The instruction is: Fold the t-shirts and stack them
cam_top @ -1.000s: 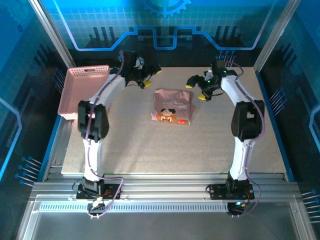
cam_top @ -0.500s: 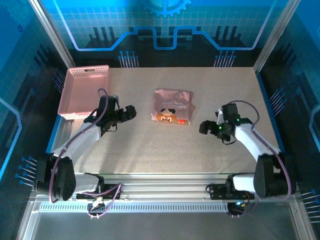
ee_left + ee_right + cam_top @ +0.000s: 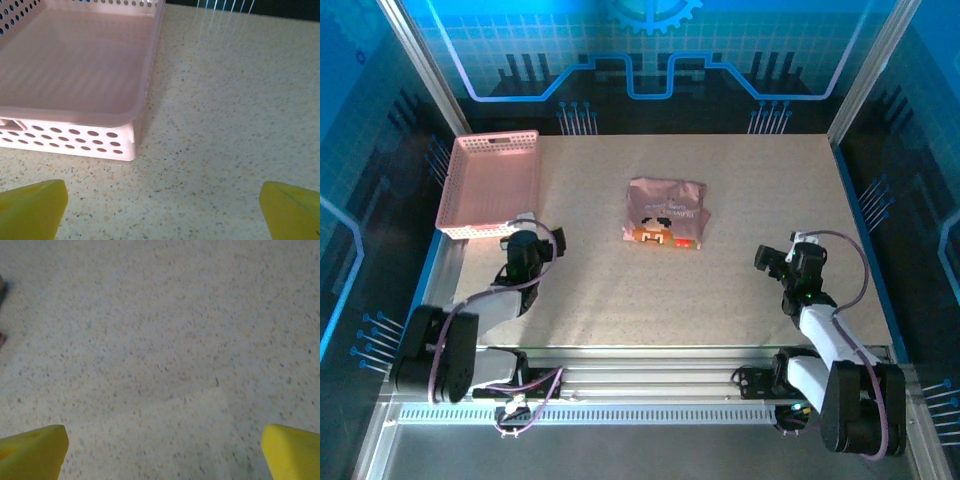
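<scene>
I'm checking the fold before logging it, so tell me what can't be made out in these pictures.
T-shirt, top view: too small to read the print or count the layers.
Basket, left wrist view: its left part is cut off by the frame edge.
Dark shape, right wrist view: cut off by the left edge, so unidentifiable.

dusty-pink t-shirt (image 3: 665, 212) w/ brown-white-red pixel print; pink perforated basket (image 3: 488, 185); speckled beige table (image 3: 720, 300); yellow fingers (image 3: 30, 207)

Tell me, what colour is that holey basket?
The basket is pale pink, seen best in the left wrist view.
</scene>
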You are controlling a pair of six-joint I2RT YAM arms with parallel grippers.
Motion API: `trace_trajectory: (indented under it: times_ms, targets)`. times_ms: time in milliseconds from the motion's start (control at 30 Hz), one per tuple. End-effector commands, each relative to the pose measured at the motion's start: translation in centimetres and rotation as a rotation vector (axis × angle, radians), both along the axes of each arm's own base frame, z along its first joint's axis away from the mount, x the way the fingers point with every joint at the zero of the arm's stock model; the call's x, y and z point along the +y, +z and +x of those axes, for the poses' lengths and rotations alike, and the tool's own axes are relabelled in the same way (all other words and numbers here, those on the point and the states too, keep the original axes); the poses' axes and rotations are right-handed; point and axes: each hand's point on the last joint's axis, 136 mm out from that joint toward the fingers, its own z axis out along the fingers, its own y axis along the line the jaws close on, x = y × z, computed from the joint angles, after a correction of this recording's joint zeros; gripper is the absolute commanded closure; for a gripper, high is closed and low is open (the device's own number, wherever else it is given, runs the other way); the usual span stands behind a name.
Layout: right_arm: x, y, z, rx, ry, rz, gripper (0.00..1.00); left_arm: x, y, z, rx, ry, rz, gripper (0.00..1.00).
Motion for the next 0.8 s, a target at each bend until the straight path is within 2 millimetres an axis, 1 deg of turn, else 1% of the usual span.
trace_trajectory:
  times_ms: [0,67,133,167,200,233,267,300,333,400,433,467,767]
  targets:
    - [-0.7,3.8,3.0,-0.233,-0.006,-0.049,0.00,0.3,2.9,2.4,-0.148,-0.024,0.069,0.01]
    - [-0.6,4.1,4.0,-0.269,-0.005,-0.062,0.00,0.6,1.6,2.9,-0.146,-0.017,0.057,0.01]
    - [0.9,3.7,6.0,-0.257,0.082,-0.094,0.00,-0.4,0.5,3.5,-0.152,-0.083,0.060,0.01]
    - [1.5,3.2,7.0,-0.236,0.107,-0.103,0.00,-0.4,0.4,3.6,-0.143,-0.083,0.060,0.01]
    - [2.6,2.8,7.9,-0.202,0.154,-0.138,0.00,0.0,0.1,3.5,-0.114,-0.073,0.030,0.01]
    - [4.3,2.8,8.5,-0.182,0.215,-0.189,0.00,0.5,0.2,3.5,-0.131,-0.063,0.012,0.01]
    - [5.5,1.8,8.6,-0.209,0.259,-0.226,0.00,0.9,0.3,3.3,-0.140,-0.053,-0.005,0.01]
    - [5.3,1.9,9.1,-0.252,0.227,-0.269,0.00,1.0,0.1,3.2,-0.133,-0.050,-0.012,0.01]
    - [5.1,1.1,9.0,-0.174,0.217,-0.247,0.00,1.0,0.3,3.4,-0.140,-0.051,-0.009,0.01]
    - [5.0,1.5,9.1,-0.213,0.219,-0.245,0.00,0.9,0.2,3.4,-0.131,-0.053,-0.009,0.01]
    - [5.0,1.1,8.9,-0.166,0.219,-0.233,0.00,0.9,0.3,3.5,-0.134,-0.052,-0.004,0.01]
    - [5.1,1.4,9.2,-0.178,0.225,-0.240,0.00,0.9,0.2,3.5,-0.131,-0.052,-0.006,0.01]
    - [5.3,1.3,9.1,-0.174,0.228,-0.248,0.00,0.9,0.2,3.5,-0.129,-0.052,-0.004,0.01]
